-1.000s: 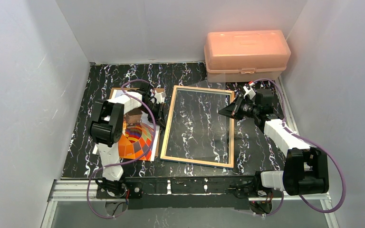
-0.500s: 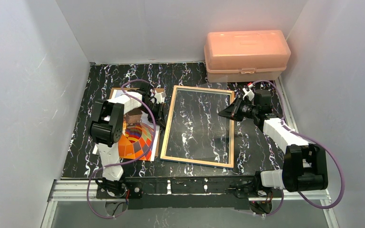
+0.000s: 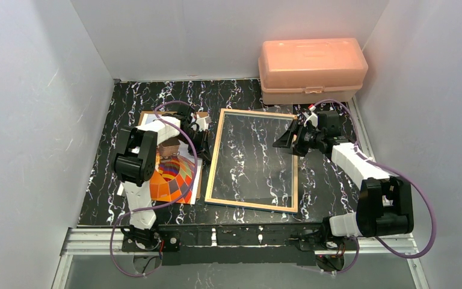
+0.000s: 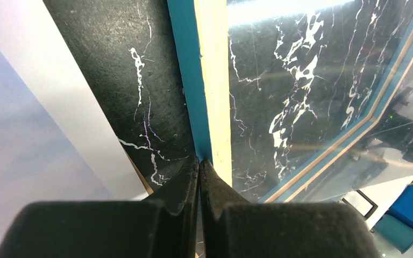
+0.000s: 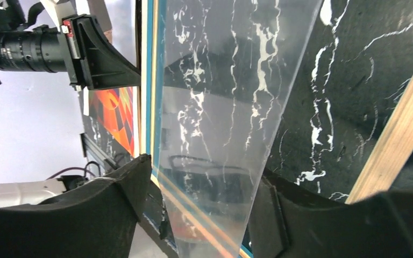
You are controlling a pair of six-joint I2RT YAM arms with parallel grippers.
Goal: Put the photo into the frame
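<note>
The frame point(image 3: 218, 158) lies flat mid-table, wood-coloured back up, its blue edge point(image 4: 185, 80) showing from the left wrist. The glass pane point(image 5: 220, 97) slants over the frame, and its free edge passes between the spread fingers of my right gripper point(image 5: 207, 172), which is open at the frame's far right side point(image 3: 292, 139). My left gripper point(image 4: 199, 160) is shut with nothing between the tips, which rest against the frame's left rail point(image 3: 207, 141). The photo point(image 3: 171, 177), an orange and red balloon print, lies left of the frame, partly under the left arm.
A pink plastic box point(image 3: 311, 69) stands at the back right against the wall. A brown backing board point(image 3: 202, 114) lies under the photo. White walls close in the black marbled table point(image 3: 331, 186) on three sides.
My right gripper has opened and let go of the glass pane, whose raised far corner has sunk lower. The right wrist sank slightly. The left arm has not moved.
</note>
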